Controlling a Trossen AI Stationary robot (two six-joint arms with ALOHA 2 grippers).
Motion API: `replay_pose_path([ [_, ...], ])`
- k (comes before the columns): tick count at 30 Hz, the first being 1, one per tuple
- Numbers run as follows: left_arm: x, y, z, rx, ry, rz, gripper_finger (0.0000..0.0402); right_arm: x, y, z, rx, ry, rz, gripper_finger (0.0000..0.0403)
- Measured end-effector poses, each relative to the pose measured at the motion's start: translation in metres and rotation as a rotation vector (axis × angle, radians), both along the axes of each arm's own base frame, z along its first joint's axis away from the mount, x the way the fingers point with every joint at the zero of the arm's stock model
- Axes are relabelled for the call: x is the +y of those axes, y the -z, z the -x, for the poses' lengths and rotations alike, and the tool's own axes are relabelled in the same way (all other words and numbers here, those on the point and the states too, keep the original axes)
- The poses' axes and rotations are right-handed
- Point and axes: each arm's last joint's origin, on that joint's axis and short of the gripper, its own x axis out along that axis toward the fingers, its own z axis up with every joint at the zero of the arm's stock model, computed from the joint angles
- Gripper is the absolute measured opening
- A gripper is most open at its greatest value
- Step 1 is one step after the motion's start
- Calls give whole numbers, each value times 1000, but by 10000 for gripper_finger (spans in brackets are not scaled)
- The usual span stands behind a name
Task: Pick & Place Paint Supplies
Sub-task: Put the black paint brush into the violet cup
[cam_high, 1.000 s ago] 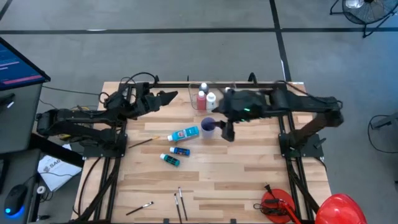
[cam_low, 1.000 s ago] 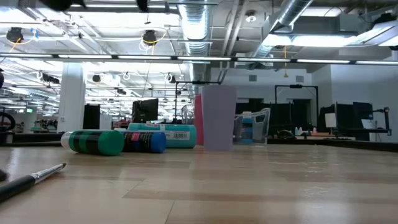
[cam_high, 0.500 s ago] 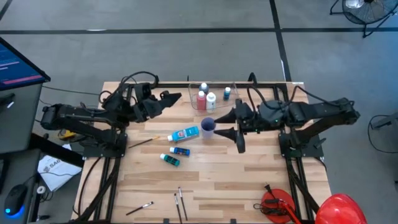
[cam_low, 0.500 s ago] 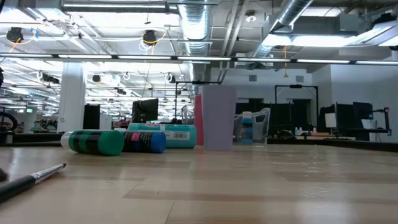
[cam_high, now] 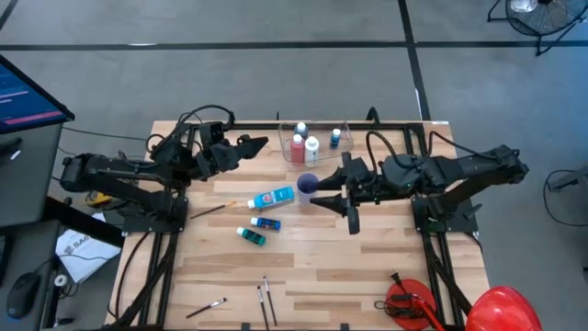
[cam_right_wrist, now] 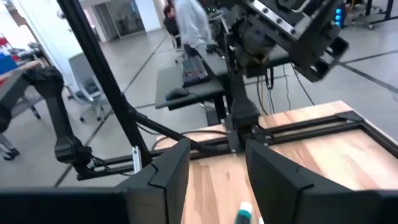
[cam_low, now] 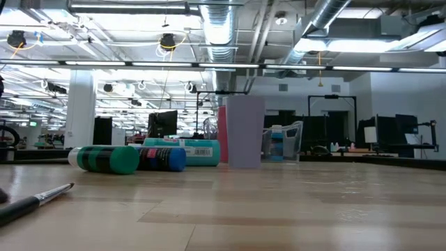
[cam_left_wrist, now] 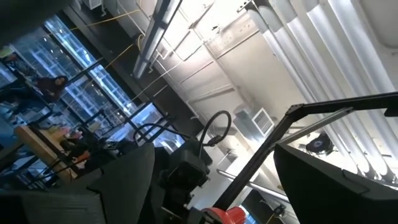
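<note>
A large light blue bottle [cam_high: 273, 198], a small blue tube [cam_high: 266, 223] and a teal tube [cam_high: 251, 236] lie on their sides mid-table, left of the purple cup [cam_high: 308, 186]. Thin brushes lie at the left [cam_high: 209, 210] and near the front edge [cam_high: 266, 296]. The clear tub [cam_high: 317, 129] at the far edge holds a red bottle [cam_high: 298, 147], a white bottle [cam_high: 312, 144] and a blue bottle [cam_high: 335, 138]. My right gripper [cam_high: 335, 213] hovers open, right of the cup, pointing toward the table's left. My left gripper [cam_high: 255, 144] hangs open above the table's far left, tipped upward.
A red lamp with a black cable sits at the near right corner. A monitor [cam_high: 28, 97] stands off the table's left. In the right wrist view a person [cam_right_wrist: 189, 25] stands beyond the table. Bare wood lies on the near right half.
My right gripper has moved slightly toward the table's near edge, staying by the cup, and has tipped from slanting down to nearly level. My left gripper has risen a little and then kept still. No supplies have moved.
</note>
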Motion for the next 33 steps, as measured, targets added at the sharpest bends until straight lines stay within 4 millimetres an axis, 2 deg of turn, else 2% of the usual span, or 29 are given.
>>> replay_pose_path([
  [11,-1,0,0,7,-28,-53,323,1,0,-2,-8,-2,-10,134],
  [21,-11,4,-3,63,-34,-123,322,11,2,0,0,-37,-8,131],
  [23,-14,6,-5,178,-87,-179,314,13,3,-1,5,-41,-6,129],
  [27,-11,5,-3,629,-229,-282,287,14,3,-1,4,-46,-7,128],
  [30,-7,-2,12,975,-324,-380,265,16,4,-1,12,-50,-21,128],
  [33,-4,-8,32,1232,-329,-469,246,20,4,0,10,-63,-23,128],
])
